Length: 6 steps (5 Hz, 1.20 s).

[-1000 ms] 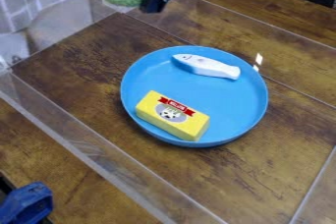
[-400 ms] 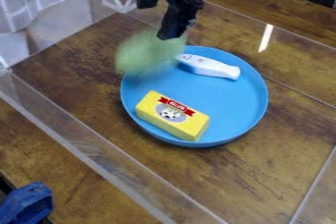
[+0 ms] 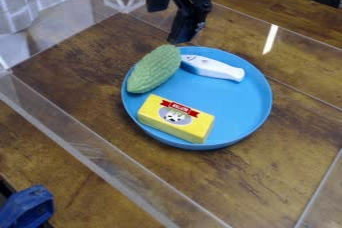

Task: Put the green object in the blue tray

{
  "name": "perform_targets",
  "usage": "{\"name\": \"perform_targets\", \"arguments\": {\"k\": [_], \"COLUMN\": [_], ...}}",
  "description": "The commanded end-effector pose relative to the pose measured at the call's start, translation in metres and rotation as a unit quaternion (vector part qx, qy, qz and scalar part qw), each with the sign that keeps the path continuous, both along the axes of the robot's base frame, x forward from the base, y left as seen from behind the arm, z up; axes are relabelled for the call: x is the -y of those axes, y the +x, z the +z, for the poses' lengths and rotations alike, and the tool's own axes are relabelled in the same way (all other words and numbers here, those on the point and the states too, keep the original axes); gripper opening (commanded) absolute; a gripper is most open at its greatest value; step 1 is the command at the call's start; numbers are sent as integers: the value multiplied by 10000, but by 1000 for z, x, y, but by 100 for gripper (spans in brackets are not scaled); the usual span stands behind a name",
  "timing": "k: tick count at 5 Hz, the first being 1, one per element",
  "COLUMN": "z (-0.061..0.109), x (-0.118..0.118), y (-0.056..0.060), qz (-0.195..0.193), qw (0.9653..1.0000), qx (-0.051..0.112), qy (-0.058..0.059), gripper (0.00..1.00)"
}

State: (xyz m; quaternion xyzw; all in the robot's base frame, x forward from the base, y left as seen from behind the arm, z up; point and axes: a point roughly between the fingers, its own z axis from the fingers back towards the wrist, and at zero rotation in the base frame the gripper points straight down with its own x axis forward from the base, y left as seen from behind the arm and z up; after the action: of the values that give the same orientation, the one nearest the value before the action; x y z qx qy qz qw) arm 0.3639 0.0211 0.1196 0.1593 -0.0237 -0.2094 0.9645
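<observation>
The single camera view looks down at an angle on a dark wooden tabletop (image 3: 80, 122) with clear panels standing along its edges.

A round blue tray (image 3: 247, 112) sits near the middle. The green object (image 3: 155, 65), an oval textured piece, lies on the tray's upper-left rim, part of it inside the tray and part hanging over the edge toward the wood. Its right end is just beside a white item (image 3: 211, 68) that rests in the tray's upper part. In the lower-left part of the tray lies a yellow block (image 3: 177, 118) with a red and white label on top.

The black end effector (image 3: 190, 20) hangs above the tray's upper-left edge, pointing steeply down. It is clear of the green object and holds nothing; its jaws look spread apart, though the dark shape blurs the tips.

At the lower-left corner a blue thing (image 3: 24, 210) shows, partly cut off by the frame.
</observation>
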Motion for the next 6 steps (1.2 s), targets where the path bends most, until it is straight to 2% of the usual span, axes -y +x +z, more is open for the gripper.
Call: {"name": "perform_targets", "arguments": {"k": [1,3,6], "z": [12,-7,-33], "x": [-9,-12,-16], "y": [6,16,24], "qz": [-109,-523,-719], "qw": [9995,9979,9959], "qx": [295,314,357], "qy": [-84,-213,-406], "gripper": [100,100,100]}}
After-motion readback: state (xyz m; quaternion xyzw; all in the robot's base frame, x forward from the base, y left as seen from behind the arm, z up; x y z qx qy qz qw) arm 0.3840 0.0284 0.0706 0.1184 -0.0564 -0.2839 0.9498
